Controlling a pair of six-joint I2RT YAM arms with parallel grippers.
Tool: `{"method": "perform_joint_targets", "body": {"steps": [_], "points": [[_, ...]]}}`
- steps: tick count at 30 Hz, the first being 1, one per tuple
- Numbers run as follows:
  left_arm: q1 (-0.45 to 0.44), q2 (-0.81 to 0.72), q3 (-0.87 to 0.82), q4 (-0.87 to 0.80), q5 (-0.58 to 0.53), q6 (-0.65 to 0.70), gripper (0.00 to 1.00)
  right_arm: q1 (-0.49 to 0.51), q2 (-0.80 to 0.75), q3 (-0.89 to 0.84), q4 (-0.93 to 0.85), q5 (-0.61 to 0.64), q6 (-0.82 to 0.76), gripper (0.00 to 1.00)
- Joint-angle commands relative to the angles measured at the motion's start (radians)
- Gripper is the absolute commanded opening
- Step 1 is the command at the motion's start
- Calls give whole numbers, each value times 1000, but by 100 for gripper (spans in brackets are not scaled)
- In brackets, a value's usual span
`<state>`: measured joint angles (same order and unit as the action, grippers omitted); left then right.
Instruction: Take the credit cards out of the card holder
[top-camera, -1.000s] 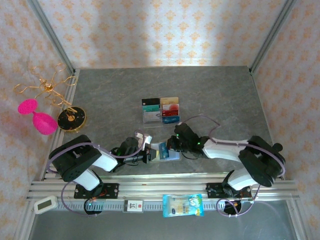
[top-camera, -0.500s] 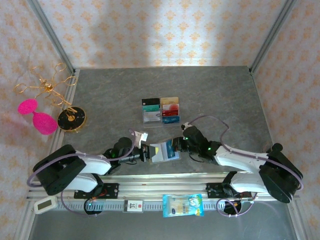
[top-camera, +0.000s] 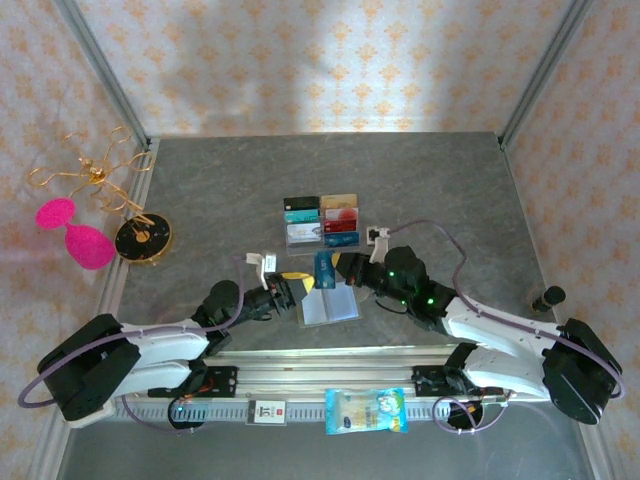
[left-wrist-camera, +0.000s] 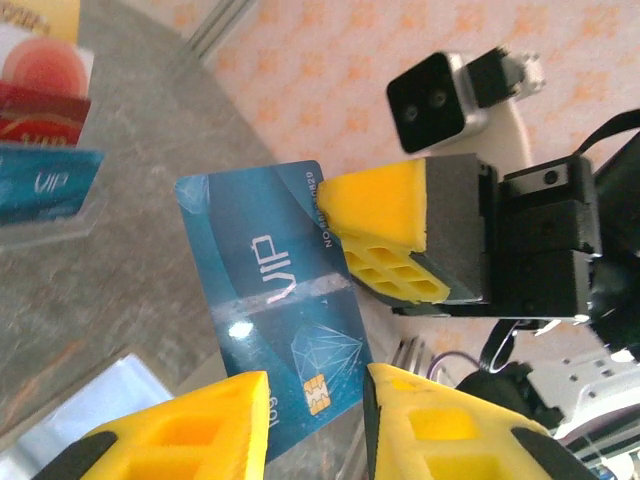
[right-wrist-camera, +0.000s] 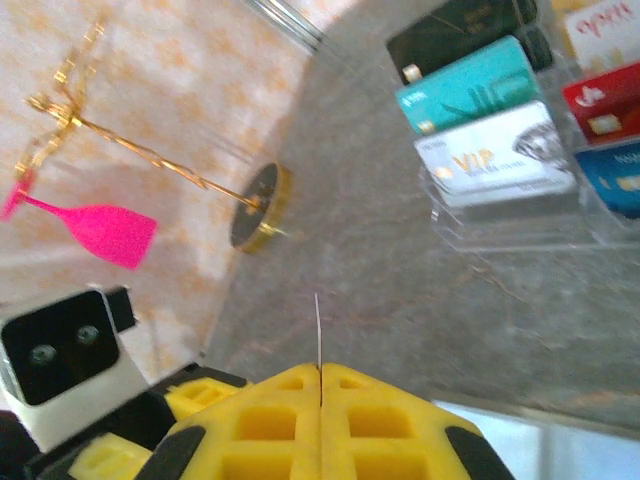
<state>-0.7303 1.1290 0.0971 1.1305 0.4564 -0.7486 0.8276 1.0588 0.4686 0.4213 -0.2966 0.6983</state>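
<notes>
In right wrist view blue card (right-wrist-camera: 318, 325) is thin edge-on line above pads (right-wrist-camera: 285, 415). In left wrist view its lower end is cut off by left fingers (left-wrist-camera: 175, 440). Card pinched at edge by right gripper (top-camera: 339, 266), pads pressed tight. Spread left gripper (top-camera: 296, 285) just beside card; contact unclear. Open holder (top-camera: 330, 307) flat on table (top-camera: 450, 190); pocket contents too small to tell. Half second earlier card sat in holder; now lifted clear, over its far edge. Both arms reach farther out.

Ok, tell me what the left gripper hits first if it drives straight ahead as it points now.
Probably the blue VIP card, clamped in the shut jaws of the right gripper and directly ahead of the left gripper, whose jaws are open. The gap is hard to judge.
</notes>
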Motion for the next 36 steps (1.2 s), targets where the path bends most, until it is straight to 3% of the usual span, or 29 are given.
{"method": "perform_joint_targets", "body": {"steps": [1, 10, 26, 32, 36], "points": [[10, -35, -17, 122, -45, -21, 30, -4, -15, -8, 134, -2, 60, 0], [9, -113, -59, 148, -115, -52, 43, 13, -13, -9, 231, -8, 96, 0], [10, -55, -56, 239, -75, -98, 38, 70, 66, 46, 308, 16, 91, 0], [11, -152, -60, 114, -116, -58, 41, 74, 16, 47, 248, 42, 63, 0], [11, -157, -50, 116, -94, -54, 37, 80, 40, 47, 293, 27, 73, 0]]}}
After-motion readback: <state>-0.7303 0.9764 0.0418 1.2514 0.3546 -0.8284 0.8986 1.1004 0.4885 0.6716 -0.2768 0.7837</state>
